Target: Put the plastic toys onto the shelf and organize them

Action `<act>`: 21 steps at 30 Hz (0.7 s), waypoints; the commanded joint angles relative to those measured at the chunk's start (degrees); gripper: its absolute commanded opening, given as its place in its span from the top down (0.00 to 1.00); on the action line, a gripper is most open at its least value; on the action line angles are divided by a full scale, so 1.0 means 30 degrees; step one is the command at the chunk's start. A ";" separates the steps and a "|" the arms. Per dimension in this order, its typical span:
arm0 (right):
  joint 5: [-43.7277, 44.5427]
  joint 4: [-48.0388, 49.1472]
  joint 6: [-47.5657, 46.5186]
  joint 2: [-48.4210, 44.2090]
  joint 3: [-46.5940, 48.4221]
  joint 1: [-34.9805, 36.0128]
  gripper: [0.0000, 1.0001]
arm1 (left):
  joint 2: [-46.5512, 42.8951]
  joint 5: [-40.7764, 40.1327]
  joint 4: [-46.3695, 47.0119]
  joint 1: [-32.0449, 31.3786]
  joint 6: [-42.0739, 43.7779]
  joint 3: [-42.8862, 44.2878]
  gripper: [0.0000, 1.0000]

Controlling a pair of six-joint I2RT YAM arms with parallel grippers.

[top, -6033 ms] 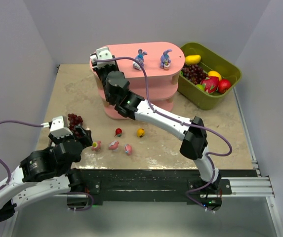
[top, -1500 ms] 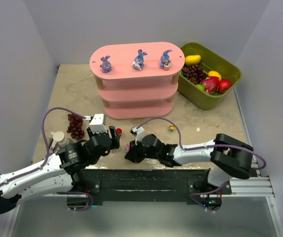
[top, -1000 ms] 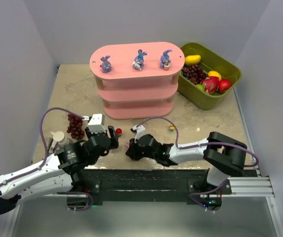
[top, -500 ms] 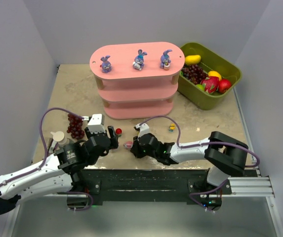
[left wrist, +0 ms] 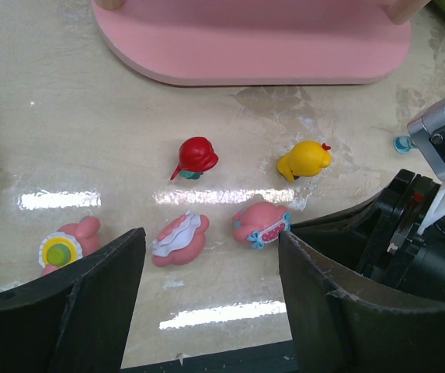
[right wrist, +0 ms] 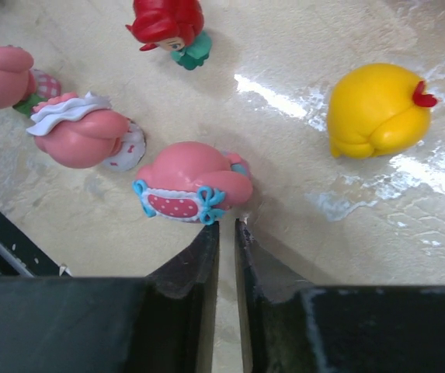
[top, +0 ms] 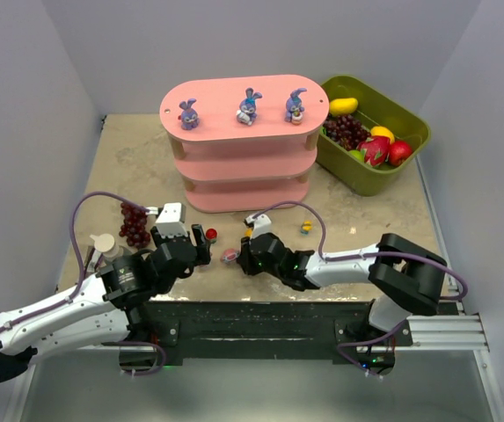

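Beige tabletop [right wrist: 307, 31] fills my right wrist view, where my right pincer [right wrist: 226, 227], fingers nearly pressed together and empty, sits just below a pink-and-white toy [right wrist: 191, 183]. My left pincer [left wrist: 206, 249] gapes wide, holding nothing; the shelf [top: 234, 195] stands upper centre overhead.

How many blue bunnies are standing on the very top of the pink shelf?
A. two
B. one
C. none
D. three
D: a left bunny, a middle bunny and a right bunny all stand in a row on the top board of the pink shelf.
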 commanded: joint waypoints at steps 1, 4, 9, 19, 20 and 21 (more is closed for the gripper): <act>0.0662 0.0343 -0.0450 -0.0624 0.0395 -0.0133 0.70 | -0.0231 -0.0855 0.0078 -0.0025 -0.0361 0.0387 0.26; 0.0077 0.1104 -0.1180 -0.1532 -0.0424 -0.0104 0.57 | -0.0348 -0.0884 -0.0009 -0.0025 -0.0332 0.0416 0.26; -0.1067 0.1954 -0.1914 -0.2354 -0.1714 -0.0074 0.30 | -0.0553 -0.1089 -0.0185 -0.0025 -0.0273 0.0475 0.26; -0.0633 0.5410 -0.3993 -0.0540 -0.1892 0.1009 0.20 | -0.0992 -0.1675 -0.0654 -0.0025 -0.0156 0.0883 0.25; -0.0339 0.5935 -0.4112 0.0042 -0.1775 0.1125 0.20 | -0.1022 -0.1617 -0.0712 -0.0025 -0.0156 0.1001 0.25; -0.0075 0.5998 -0.4229 0.0280 -0.1629 0.1156 0.19 | -0.1080 -0.1472 -0.0771 -0.0025 -0.0127 0.1118 0.25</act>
